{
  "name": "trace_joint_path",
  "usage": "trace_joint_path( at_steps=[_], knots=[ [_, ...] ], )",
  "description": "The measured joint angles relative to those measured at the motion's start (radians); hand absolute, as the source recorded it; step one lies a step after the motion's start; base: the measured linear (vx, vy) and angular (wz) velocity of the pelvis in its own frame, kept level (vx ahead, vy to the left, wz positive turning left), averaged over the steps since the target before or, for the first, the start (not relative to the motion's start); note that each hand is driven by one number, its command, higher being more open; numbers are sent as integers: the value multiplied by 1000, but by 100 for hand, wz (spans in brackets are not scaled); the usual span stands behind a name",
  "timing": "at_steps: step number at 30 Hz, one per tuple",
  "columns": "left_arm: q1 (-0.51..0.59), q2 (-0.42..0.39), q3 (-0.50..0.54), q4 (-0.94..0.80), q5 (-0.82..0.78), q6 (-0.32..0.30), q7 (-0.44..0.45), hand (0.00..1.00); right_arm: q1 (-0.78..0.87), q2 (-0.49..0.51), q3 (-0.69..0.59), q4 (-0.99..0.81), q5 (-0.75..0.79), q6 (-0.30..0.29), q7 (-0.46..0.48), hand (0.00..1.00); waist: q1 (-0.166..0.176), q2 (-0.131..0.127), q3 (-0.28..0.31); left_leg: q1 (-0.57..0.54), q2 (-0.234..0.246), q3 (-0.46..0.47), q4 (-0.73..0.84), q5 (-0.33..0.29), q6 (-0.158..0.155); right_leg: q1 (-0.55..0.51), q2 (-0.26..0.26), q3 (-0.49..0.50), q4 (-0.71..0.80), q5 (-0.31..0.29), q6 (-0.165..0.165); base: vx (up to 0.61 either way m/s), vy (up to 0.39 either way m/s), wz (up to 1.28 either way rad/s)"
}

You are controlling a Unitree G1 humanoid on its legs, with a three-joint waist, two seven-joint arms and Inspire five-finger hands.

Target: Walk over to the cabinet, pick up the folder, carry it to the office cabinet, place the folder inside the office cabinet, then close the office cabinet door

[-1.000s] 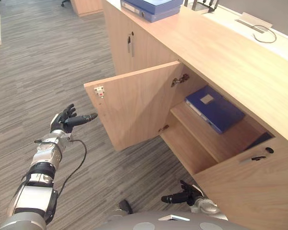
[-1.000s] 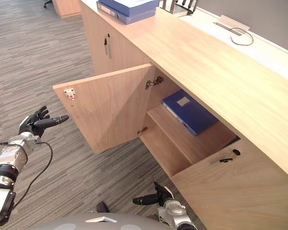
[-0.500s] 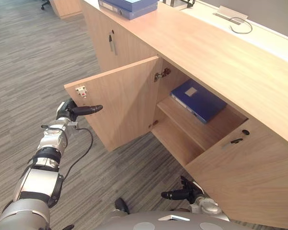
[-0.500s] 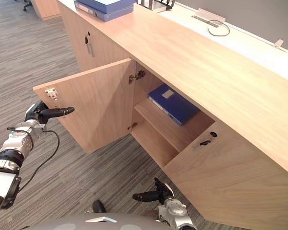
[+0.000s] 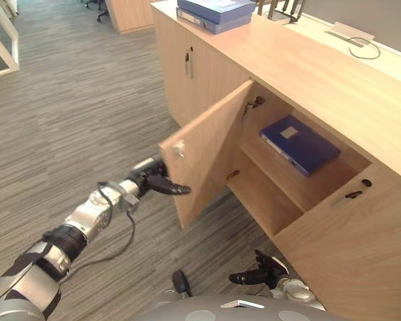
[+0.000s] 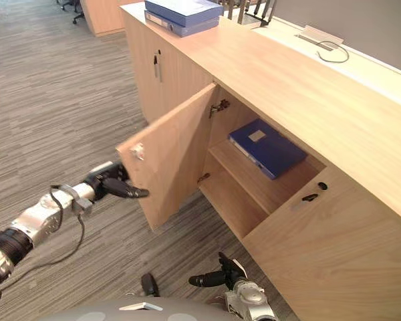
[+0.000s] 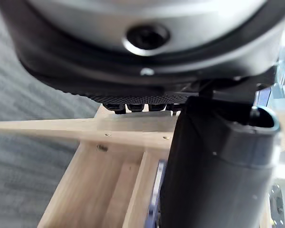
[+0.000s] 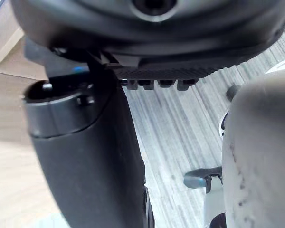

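Wood door [image 5: 207, 150] ajar, free edge just ahead of left hand [image 5: 154, 182], open straight fingers at its outer face | blue folder [image 5: 299, 144] beyond door, flat on cabinet shelf [image 5: 271, 177] | right hand [image 5: 259, 275] open, low, farther off | calls for push toward cabinet.

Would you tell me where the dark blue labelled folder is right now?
In the head views, the dark blue folder lies flat on the open wooden cabinet's shelf, right of its half-open door.

cabinet door [image 5: 210, 144]: swung from wide open to half shut | left hand [image 5: 152, 180]: now at its outer face
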Motion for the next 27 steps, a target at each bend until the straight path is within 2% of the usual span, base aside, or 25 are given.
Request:
trace_joint_path(
  at_steps=[3,5,7,9,10,12,15,16,19,24,27],
  knots=[
    [-8,-42,-126,-143,-88,40,0,100,-34,-1,-1,64,-6,-1,-8,100,-9,2,-2,-1,-20,0,0,-8,12,-1,-18,1,1,9,11,-3,115,4],
    [-56,-146,-187,-224,-140,70,0,100,-51,1,-2,91,-29,-4,-21,100,-25,-1,-5,-1,-35,2,0,-15,23,-1,-28,3,1,15,15,28,109,-1],
    [-117,-235,-231,-308,-188,93,-38,100,-63,1,-2,114,-43,-9,-31,100,-36,0,-14,-1,-47,9,0,-22,33,1,-39,10,3,23,21,62,94,-8],
    [-164,-412,-251,-415,-219,82,-96,100,-74,2,0,130,-54,-17,-40,100,-56,3,-26,5,-59,13,0,-17,47,5,-52,13,5,36,30,87,73,-6],
    [-177,-457,-251,-426,-222,76,-105,100,-80,3,2,133,-71,-19,-40,100,-60,3,-29,8,-60,14,0,-18,48,6,-53,14,6,36,29,72,34,-4],
    [-242,-602,-255,-429,-246,27,-115,100,-82,2,28,145,-85,-21,-41,100,-57,1,-42,24,-56,26,0,-19,47,11,-51,37,10,34,25,44,-17,-16],
    [-272,-629,-255,-428,-247,-12,-109,100,-89,-8,42,159,-110,-21,-42,100,-58,9,-62,44,-42,45,0,-29,33,15,-39,55,11,25,13,-9,-62,-25],
    [-271,-628,-258,-424,-246,-12,-104,100,-89,-17,47,161,-112,-21,-43,100,-58,23,-70,47,-36,49,0,-30,32,10,-35,58,10,19,4,-33,-54,-17],
    [-270,-631,-263,-421,-246,-11,-88,100,-97,-39,80,171,-118,-21,-49,100,-57,45,-73,47,-28,53,0,-28,26,5,-35,61,7,11,16,-58,-45,-7],
    [-270,-636,-264,-421,-246,-11,-84,100,-80,-56,96,179,-120,-20,-62,100,-57,41,-73,49,-21,55,-1,-21,26,6,-30,61,7,11,15,-29,-20,-2],
    [-270,-636,-264,-421,-246,-11,-81,100,-56,-62,107,180,-117,-17,-64,100,-60,30,-73,49,-23,55,0,-21,27,6,-32,61,6,12,15,0,0,0]
  ],
)
